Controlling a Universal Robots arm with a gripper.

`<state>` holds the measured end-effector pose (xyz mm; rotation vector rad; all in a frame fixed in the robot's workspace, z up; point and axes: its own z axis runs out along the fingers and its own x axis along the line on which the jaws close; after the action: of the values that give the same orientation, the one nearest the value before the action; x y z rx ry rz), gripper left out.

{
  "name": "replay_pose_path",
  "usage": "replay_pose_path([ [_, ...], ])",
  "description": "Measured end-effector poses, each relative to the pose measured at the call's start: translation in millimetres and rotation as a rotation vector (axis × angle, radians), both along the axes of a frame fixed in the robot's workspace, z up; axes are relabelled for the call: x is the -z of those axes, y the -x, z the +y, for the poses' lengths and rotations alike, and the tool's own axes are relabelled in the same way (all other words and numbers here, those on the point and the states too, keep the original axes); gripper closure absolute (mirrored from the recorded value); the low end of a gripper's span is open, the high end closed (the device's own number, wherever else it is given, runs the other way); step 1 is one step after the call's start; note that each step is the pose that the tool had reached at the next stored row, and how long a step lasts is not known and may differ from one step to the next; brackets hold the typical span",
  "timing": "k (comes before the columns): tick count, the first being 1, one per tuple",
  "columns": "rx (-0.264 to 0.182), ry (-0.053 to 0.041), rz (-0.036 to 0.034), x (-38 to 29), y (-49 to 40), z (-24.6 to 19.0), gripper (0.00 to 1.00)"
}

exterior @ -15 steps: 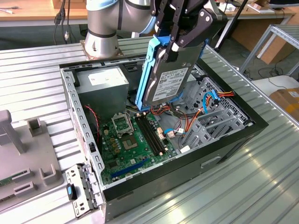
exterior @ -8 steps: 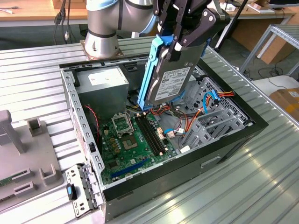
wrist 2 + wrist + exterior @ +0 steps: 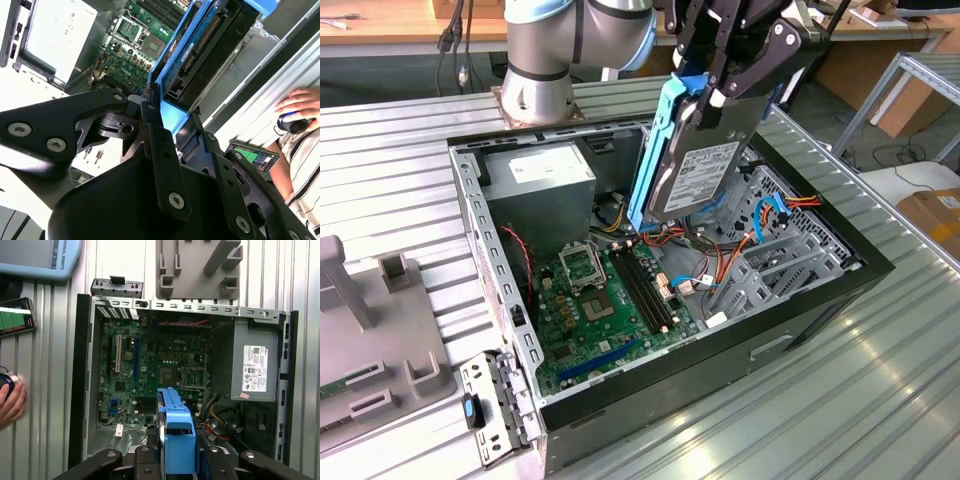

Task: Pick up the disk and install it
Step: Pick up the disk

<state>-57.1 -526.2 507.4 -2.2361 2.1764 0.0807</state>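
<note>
My gripper is shut on the upper end of the disk, a grey-metal drive with a white label and a bright blue carrier frame. The disk hangs on edge, tilted, above the open computer case, over the cables between the motherboard and the metal drive cage. In the second wrist view the black fingers clamp the blue frame of the disk. In the first wrist view the disk sits between the gripper links, over the motherboard.
A grey power supply with a white label fills the case's far corner. A grey fixture and a loose metal bracket lie at the exterior view's left. A person's hand and a phone rest beside the case.
</note>
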Motion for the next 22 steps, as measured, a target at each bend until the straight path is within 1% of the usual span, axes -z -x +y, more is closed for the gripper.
replay_pose_path([
  [1, 0.0, 0.0001, 0.0, 0.0, -0.8, -2.1, 0.64],
  [2, 0.0, 0.0002, 0.0, -0.1, -2.6, -8.5, 0.64],
  [3, 0.0, -0.0001, 0.0, 0.0, -3.3, -12.4, 0.64],
  [4, 0.0, 0.0, 0.0, 0.0, -3.7, -14.9, 0.64],
  [17, 0.0, 0.0, 0.0, 0.0, -3.8, -15.4, 0.64],
  [22, 0.0, 0.0, 0.0, 0.0, -7.6, -15.3, 0.64],
])
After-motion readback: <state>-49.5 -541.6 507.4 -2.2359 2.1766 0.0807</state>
